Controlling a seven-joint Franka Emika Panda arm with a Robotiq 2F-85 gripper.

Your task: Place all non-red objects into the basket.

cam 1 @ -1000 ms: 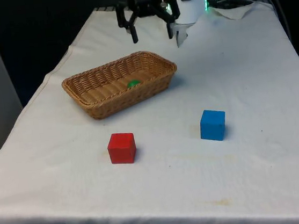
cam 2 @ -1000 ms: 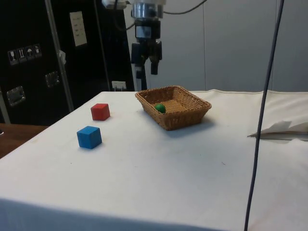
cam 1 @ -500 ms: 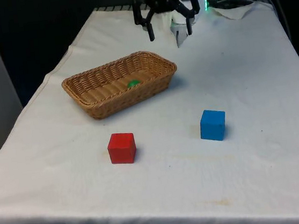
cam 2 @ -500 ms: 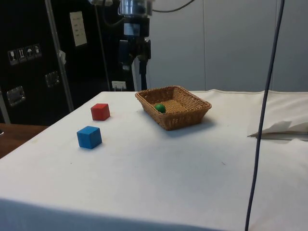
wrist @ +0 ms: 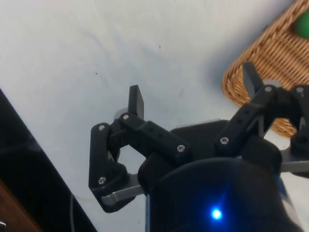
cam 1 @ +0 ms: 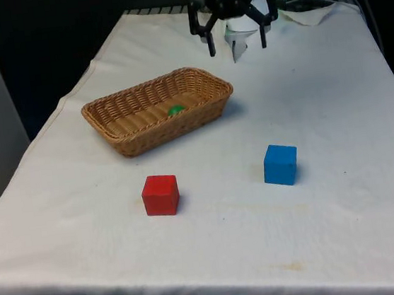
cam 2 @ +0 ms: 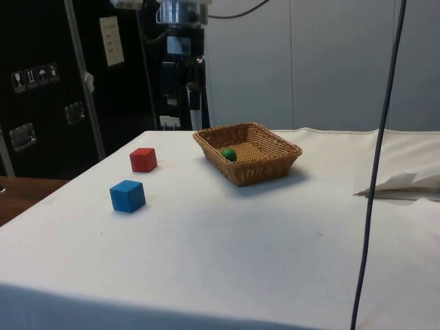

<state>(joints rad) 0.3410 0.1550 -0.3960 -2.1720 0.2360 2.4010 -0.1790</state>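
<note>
1. The blue cube is the only non-red thing left out on the worktop. It sits at about 4 o'clock from the basket in the front view, well apart from it, with the red cube off at its 9 o'clock.

2. A small green ball already lies inside the basket, so the job looks roughly half done.

3. The gripper hangs high over the far end of the worktop, at about 1 o'clock from the basket, jaws spread wide and holding nothing.

4. Handling guess: the blue cube looks like a solid, rigid block, probably light, with flat matte faces. It shouldn't squash, roll or slip much.

5. Best hold is probably straight down from above, fingers on two opposite side faces, around mid-height. It sits a bit turned on the cloth, so the wrist likely needs a twist to square up with the faces.

6. The red one stays put. It's far enough away that bumping it seems unlikely.
</note>
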